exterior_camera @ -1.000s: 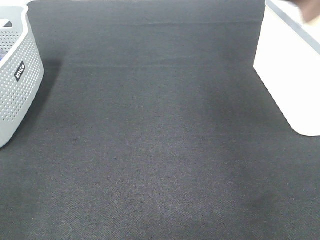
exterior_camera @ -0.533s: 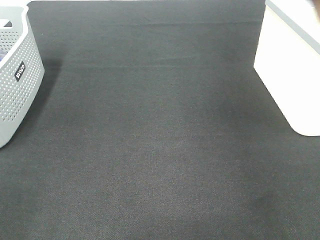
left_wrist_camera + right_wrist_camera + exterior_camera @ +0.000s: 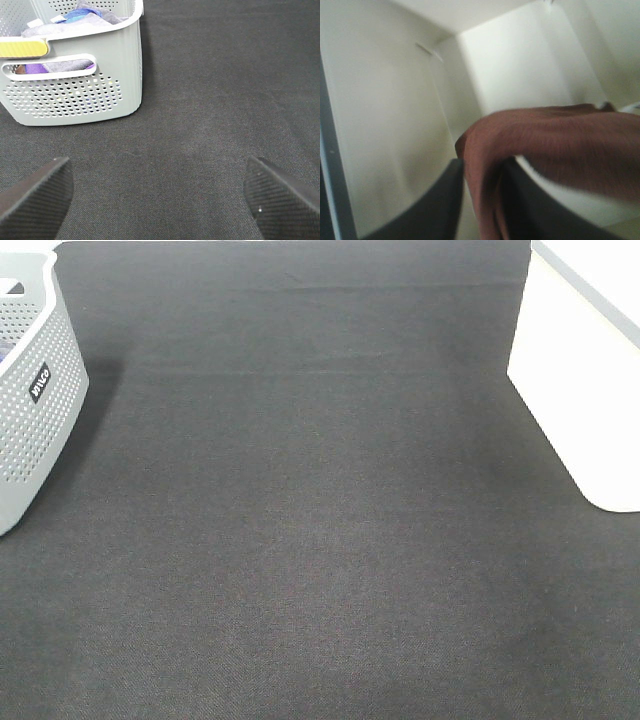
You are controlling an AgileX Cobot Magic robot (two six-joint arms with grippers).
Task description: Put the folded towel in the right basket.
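Note:
The folded towel is reddish-brown and shows only in the right wrist view. My right gripper is starting to open at the towel's edge inside the white right basket, between its pale walls. In the exterior high view the right basket is at the right edge; its inside, the towel and both grippers are out of view there. My left gripper is open and empty, well above the black cloth near the grey basket.
A grey perforated basket stands at the left edge and holds several purple, blue and grey clothes. A black cloth covers the table between the two baskets.
A dark blurred shape at the top right corner of the exterior high view one second ago has gone out of view. My right gripper moved down and sideways, turned and began to open.

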